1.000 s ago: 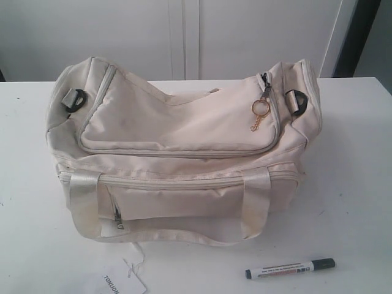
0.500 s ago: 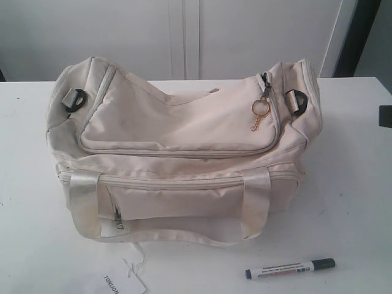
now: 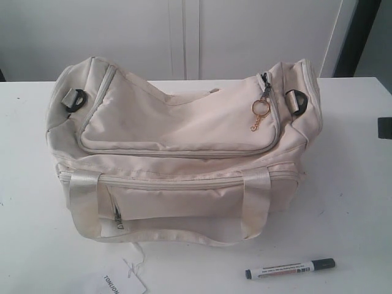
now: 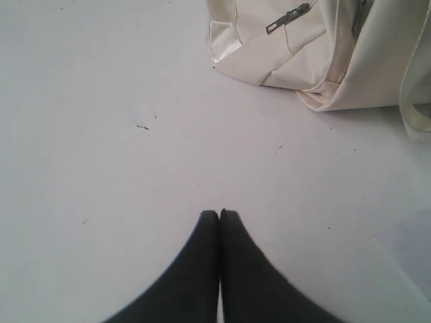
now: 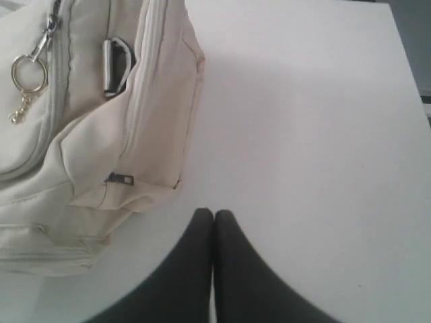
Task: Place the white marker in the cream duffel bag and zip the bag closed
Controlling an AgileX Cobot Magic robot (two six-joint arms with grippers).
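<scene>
A: Where is the marker (image 3: 290, 268)?

B: On the table (image 3: 355, 202), near right, lying flat and almost level across. It sits well apart from the bag (image 3: 184, 141), closer to us than the bag's right handle strap, with nothing touching it.

A: And the bag?

B: Mid-table, filling most of the middle. The top flap lies flat. A gold charm (image 3: 261, 107) hangs from the zip puller at the far right end, beside a black D-ring (image 3: 298, 101). A white tag (image 3: 116, 283) lies on the table at the near left, just in front of the bag.

A: What about the left gripper (image 4: 219, 215)?

B: Clenched, its dark fingers pressed tip to tip with nothing between them. It hangs over bare table, with a corner of the bag beyond it.

A: The right gripper (image 5: 213, 214)?

B: Also clenched and empty, over bare table just beside the bag's right end, where the charm and D-ring show.
</scene>
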